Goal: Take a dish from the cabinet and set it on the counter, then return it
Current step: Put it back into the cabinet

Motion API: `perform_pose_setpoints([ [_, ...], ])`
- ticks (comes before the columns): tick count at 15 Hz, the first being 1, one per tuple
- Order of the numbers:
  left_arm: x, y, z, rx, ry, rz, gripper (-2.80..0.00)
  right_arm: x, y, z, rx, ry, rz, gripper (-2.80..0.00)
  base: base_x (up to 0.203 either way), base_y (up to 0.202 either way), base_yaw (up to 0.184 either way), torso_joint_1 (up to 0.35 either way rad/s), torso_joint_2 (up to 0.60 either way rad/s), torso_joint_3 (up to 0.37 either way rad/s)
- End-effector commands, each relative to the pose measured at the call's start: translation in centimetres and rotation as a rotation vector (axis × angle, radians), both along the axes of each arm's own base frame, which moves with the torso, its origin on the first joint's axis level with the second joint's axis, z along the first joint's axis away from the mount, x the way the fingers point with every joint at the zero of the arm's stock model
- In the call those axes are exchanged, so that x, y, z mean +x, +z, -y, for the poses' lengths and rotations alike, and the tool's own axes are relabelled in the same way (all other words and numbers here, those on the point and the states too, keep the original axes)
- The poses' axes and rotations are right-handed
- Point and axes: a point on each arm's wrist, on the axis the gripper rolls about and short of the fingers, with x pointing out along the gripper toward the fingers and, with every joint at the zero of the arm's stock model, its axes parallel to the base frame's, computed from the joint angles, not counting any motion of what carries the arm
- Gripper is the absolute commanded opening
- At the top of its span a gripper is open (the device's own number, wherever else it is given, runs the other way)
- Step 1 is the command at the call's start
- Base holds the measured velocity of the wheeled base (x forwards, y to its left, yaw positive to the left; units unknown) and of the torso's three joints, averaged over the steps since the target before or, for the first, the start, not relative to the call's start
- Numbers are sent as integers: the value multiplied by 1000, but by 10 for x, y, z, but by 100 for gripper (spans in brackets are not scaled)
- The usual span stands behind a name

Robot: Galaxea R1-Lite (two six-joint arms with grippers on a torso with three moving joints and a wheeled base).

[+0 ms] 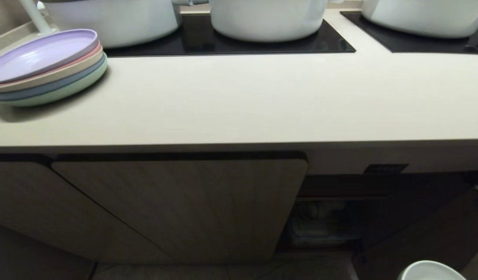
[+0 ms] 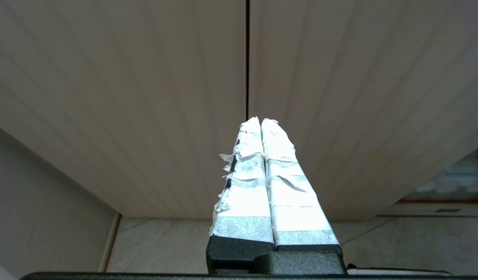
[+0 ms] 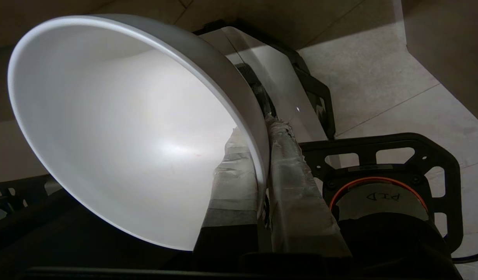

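My right gripper [image 3: 258, 132] is shut on the rim of the dish [image 3: 126, 128], a plain white bowl, with one taped finger inside its wall and the other outside. In the head view only the dish's rim [image 1: 431, 270] shows, at the bottom right, low in front of the cabinet [image 1: 180, 206]. The cabinet's right side stands open, and its inner shelf [image 1: 324, 223] is dark. Above it runs the beige counter [image 1: 262, 101]. My left gripper [image 2: 261, 121] is shut with nothing in it, pointing at the seam between two cabinet doors [image 2: 247, 58].
A stack of pastel plates [image 1: 44, 68], a lilac one uppermost, sits at the counter's left end. Large white pots [image 1: 266, 17] stand on black hob panels [image 1: 231, 42] at the back. Under the dish, the right wrist view shows the robot's black base frame [image 3: 382, 182] and tiled floor [image 3: 379, 74].
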Motion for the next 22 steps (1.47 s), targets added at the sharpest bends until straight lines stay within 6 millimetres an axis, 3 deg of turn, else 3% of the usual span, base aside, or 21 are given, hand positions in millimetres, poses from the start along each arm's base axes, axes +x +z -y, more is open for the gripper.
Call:
perform_pose_setpoints([
  [1,0,0,0,0,1,0,-280,0,0,0,1,-1,-5,-280,0,0,0,-208,486,281],
  [16,0,0,0,0,1,0,-280,-3,0,0,11,-4,-1,-280,0,0,0,-166,467,295],
  [22,0,0,0,0,1,0,-280,-3,0,0,14,-9,-3,-280,0,0,0,-27,113,80],
])
